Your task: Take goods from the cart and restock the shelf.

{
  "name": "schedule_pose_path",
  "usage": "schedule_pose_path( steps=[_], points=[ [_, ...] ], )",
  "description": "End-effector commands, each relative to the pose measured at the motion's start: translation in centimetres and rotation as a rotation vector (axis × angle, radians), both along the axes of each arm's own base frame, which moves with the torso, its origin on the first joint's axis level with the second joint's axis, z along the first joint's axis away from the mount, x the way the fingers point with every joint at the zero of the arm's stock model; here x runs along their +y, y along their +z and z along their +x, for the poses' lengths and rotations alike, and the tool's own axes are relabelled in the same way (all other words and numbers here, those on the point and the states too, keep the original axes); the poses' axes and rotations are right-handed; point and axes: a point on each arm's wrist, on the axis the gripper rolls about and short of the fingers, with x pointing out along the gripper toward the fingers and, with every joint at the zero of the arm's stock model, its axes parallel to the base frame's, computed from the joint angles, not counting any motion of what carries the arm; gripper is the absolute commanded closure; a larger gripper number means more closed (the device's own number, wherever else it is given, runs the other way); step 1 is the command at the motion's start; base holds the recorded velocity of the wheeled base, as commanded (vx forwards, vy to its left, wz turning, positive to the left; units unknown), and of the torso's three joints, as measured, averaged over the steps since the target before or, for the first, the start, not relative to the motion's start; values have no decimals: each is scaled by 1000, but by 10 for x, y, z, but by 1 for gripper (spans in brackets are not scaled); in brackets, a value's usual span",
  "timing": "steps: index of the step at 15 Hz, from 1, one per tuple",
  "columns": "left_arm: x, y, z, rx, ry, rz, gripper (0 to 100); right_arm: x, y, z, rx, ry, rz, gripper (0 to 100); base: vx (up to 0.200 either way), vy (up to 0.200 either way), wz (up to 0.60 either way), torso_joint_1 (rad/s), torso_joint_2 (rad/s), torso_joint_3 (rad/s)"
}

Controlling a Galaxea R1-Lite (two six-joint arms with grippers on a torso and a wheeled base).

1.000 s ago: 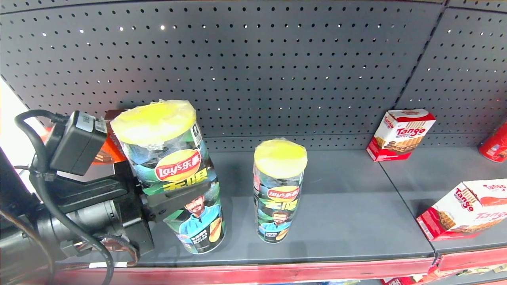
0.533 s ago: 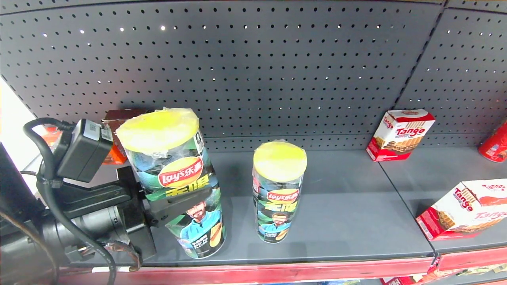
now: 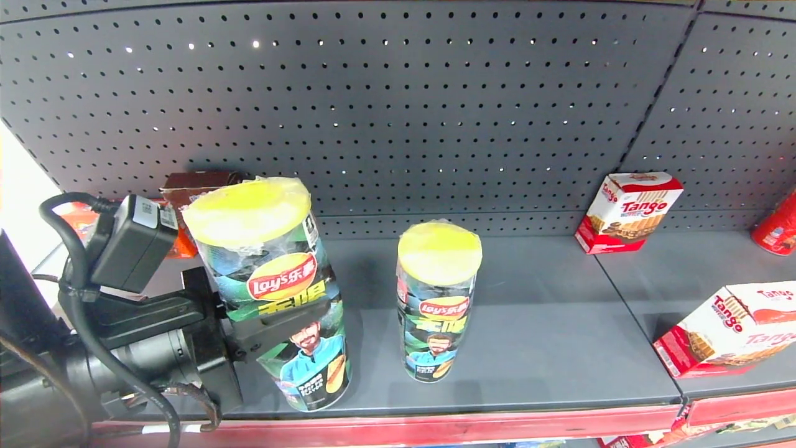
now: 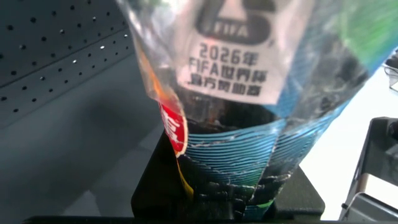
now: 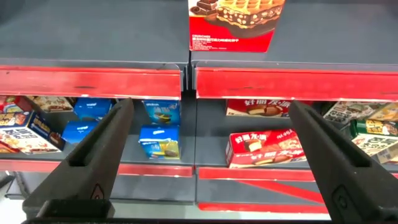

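My left gripper (image 3: 283, 314) is shut on a tall chips can (image 3: 273, 292) with a yellow lid, wrapped in clear film. It holds the can upright at the left front of the grey shelf (image 3: 547, 336); whether the base touches the shelf I cannot tell. The left wrist view shows the same chips can (image 4: 249, 124) close up between the jaws. A second, matching chips can (image 3: 438, 298) stands on the shelf just to its right, apart from it. My right gripper (image 5: 211, 162) is open and holds nothing, facing lower shelves.
Two wafer boxes (image 3: 628, 211) (image 3: 727, 330) and a red can (image 3: 777, 230) sit at the right. Brown and orange packs (image 3: 186, 186) lie behind the held can. The pegboard wall (image 3: 398, 112) closes the back. A red lip (image 3: 404, 426) edges the shelf front.
My left gripper has kept the held chips can almost still. The second can and the boxes have stayed put.
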Motion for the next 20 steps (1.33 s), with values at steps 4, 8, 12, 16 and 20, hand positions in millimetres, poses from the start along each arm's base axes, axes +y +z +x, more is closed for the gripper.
schedule_pose_path(
  steps=[4, 8, 12, 16, 20],
  points=[
    [-13, 24, 29, -59, 40, -28, 100, 0, 0, 1, 8, 0, -1, 0, 0, 0, 0, 0, 0, 0],
    [-24, 23, 73, -69, 24, -8, 100, 0, 0, 1, 8, 0, -1, 0, 0, 0, 0, 0, 0, 0],
    [-31, -4, 115, -81, 12, 105, 100, 0, 0, 1, 8, 0, -1, 0, 0, 0, 0, 0, 0, 0],
    [-46, -2, 164, -99, 14, 98, 100, 0, 0, 1, 8, 0, -1, 0, 0, 0, 0, 0, 0, 0],
    [-55, -10, 184, -105, -17, 92, 100, 0, 0, 1, 8, 0, -1, 0, 0, 0, 0, 0, 0, 0]
  ],
)
